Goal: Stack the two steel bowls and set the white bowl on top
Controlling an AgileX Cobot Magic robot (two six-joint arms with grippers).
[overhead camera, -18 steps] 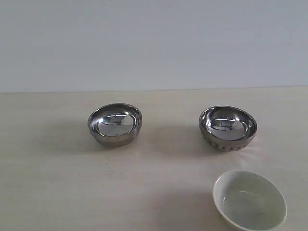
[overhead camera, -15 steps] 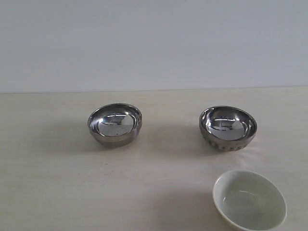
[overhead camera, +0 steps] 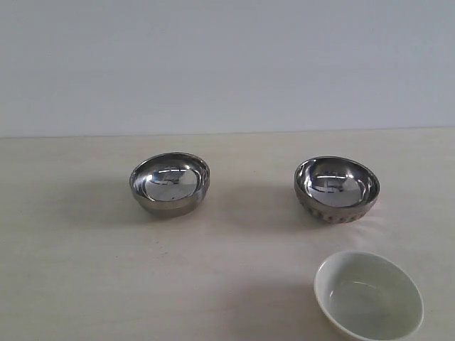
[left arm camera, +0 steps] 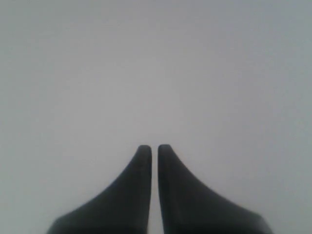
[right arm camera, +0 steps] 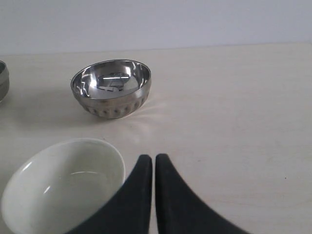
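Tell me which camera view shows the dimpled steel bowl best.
The right wrist view: the dimpled steel bowl sits whole and close, its dimpled band clear. The exterior view also shows it whole, but smaller, with fainter dimples. The left wrist view shows only the shut left gripper against blank grey.

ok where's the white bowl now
The white bowl sits lower right in the exterior view, nearer the camera than the dimpled steel bowl, not touching.
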